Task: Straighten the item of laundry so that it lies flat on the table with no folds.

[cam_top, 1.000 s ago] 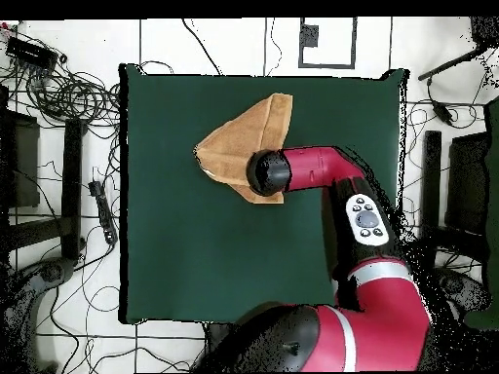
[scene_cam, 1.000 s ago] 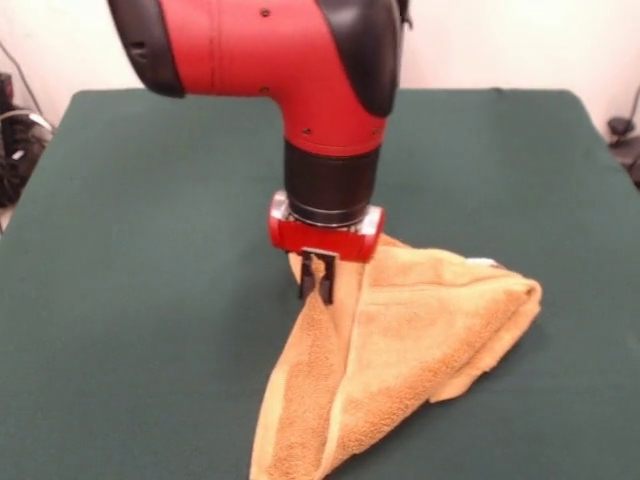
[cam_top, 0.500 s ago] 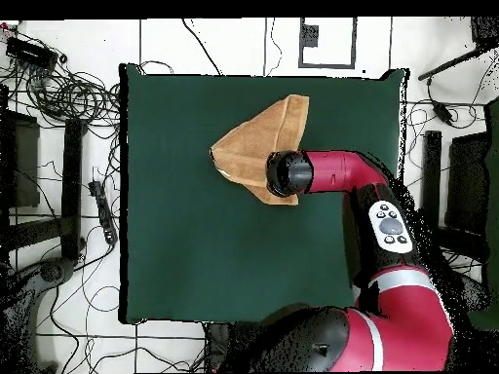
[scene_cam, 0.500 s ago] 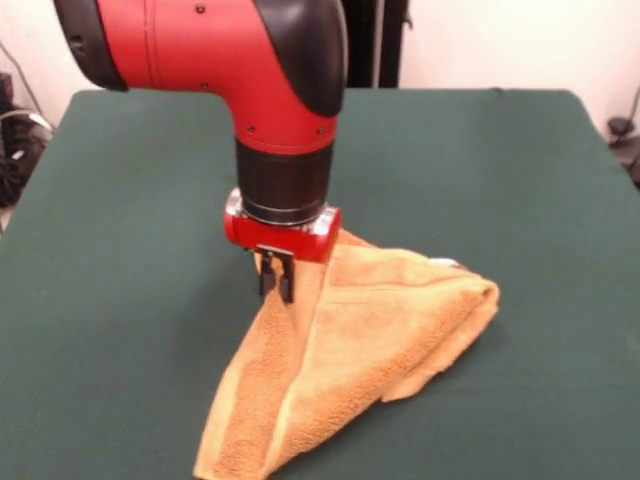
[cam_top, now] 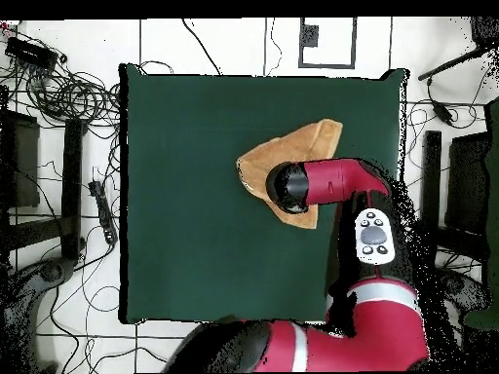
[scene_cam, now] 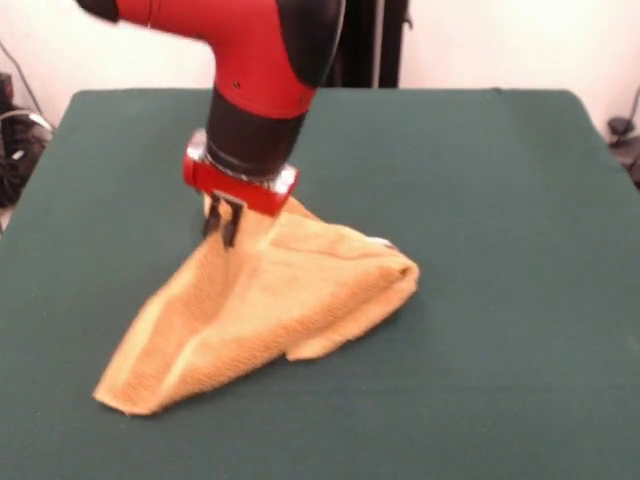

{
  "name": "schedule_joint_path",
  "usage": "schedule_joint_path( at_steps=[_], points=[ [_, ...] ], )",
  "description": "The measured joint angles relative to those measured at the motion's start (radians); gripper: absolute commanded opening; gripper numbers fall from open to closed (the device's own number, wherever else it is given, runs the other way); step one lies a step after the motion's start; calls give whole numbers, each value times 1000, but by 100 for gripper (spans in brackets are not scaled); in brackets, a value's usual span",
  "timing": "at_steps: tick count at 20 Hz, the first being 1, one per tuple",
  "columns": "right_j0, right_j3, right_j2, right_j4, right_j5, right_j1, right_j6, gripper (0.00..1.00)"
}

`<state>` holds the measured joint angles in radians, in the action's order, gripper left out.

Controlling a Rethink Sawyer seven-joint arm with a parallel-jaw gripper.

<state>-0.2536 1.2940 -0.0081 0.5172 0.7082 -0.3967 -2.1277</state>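
Towel corner at left: the near-left tip of the item of laundry [scene_cam: 262,310] rests on the desk [scene_cam: 500,330] at the left of the heap; it is no firm anchor, and if it slides with the cloth, pulling spreads nothing.

End effector: the end effector [scene_cam: 222,222] hangs just left of centre in the front view, its two dark fingers pressed together on a raised ridge of the towel; it is pinching cloth, though how many layers cannot be told.

Risk at the grip: if two layers are caught, lifting or dragging carries the fold along instead of opening it; if only a thin edge is caught, the terry may slip out under tension.

Towel body: golden-orange, folded into a rough triangle, tented up to the fingers and sloping down to the near left and to the right; clearly not flat.

Fold at right: a thick rolled edge lies on the right side of the heap, with a small pale speck, perhaps the tag, near it; a release from this height would likely let the peak collapse onto that roll and add a crease.

Desk margin: in the overhead view the item of laundry [cam_top: 310,136] sits toward one side of the green surface, with the arm covering part of it; a long pull toward that side could run cloth over the edge.
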Motion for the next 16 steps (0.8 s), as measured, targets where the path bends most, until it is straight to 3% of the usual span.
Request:
schedule_joint_path(
  at_steps=[5, 12, 16],
  points=[
    [61, -7, -100, 4, 129, -26, 0, 0],
    [111, -74, -211, 11, 449, -27, 0, 0],
    [73, -84, -202, 0, 435, -33, 0, 0]
  ],
)
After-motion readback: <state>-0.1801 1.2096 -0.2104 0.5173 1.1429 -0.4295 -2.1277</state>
